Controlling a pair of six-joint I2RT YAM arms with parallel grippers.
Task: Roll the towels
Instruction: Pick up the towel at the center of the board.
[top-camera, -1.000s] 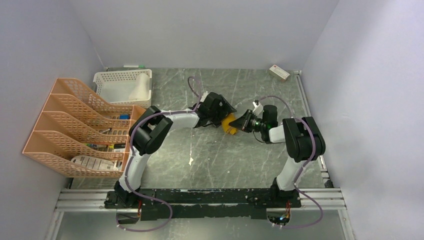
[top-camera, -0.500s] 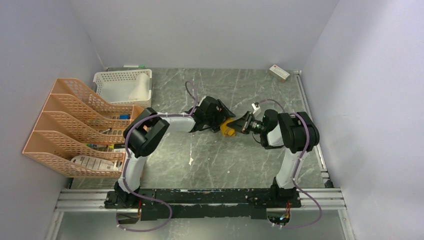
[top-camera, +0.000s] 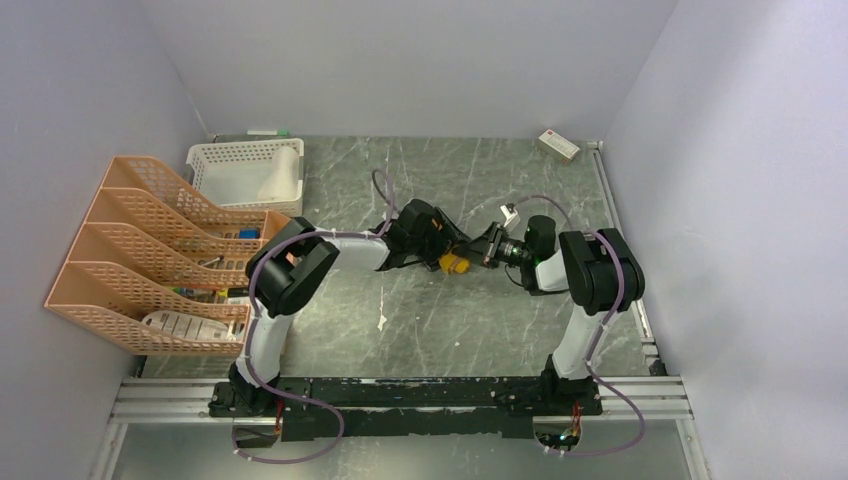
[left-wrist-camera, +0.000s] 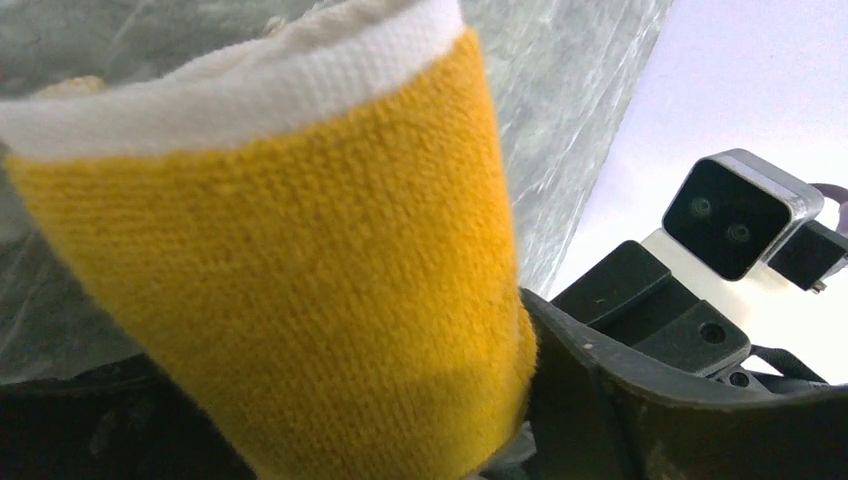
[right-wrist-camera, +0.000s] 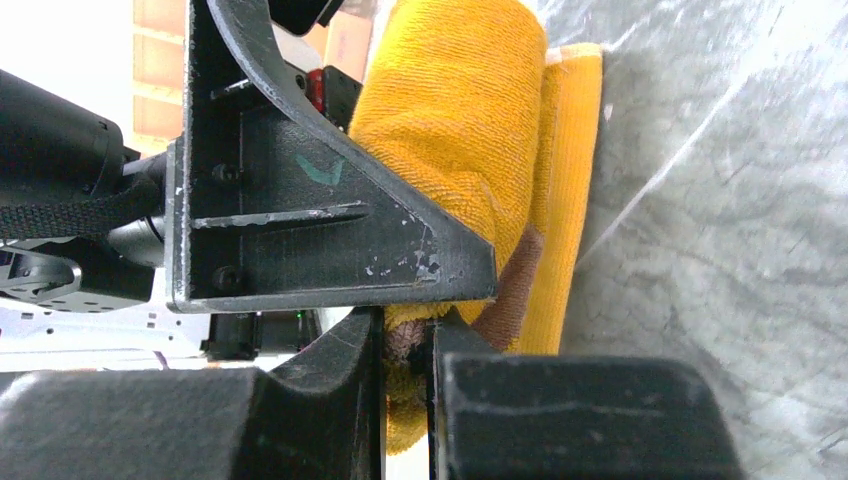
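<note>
The mustard-yellow towel (top-camera: 455, 263) is a short fat roll at the table's middle, held between both grippers. In the left wrist view the yellow towel (left-wrist-camera: 300, 300) fills the frame, with a white band along its top, and sits between my left gripper's (left-wrist-camera: 330, 440) dark fingers (left-wrist-camera: 640, 400). My left gripper (top-camera: 438, 250) presses on it from the left. My right gripper (right-wrist-camera: 408, 350) is shut on the towel's (right-wrist-camera: 450, 120) loose edge, by a brown marking, from the right (top-camera: 480, 250). A white roll (top-camera: 287, 170), apparently the off-white towel, lies in the white basket.
A white basket (top-camera: 240, 160) stands at the back left. An orange file rack (top-camera: 150, 250) runs along the left side. A small white-and-red box (top-camera: 558, 146) lies at the back right. Walls close in the left, back and right.
The left gripper and the yellow towel have shifted a little nearer. The towel looks more compact than a second ago.
</note>
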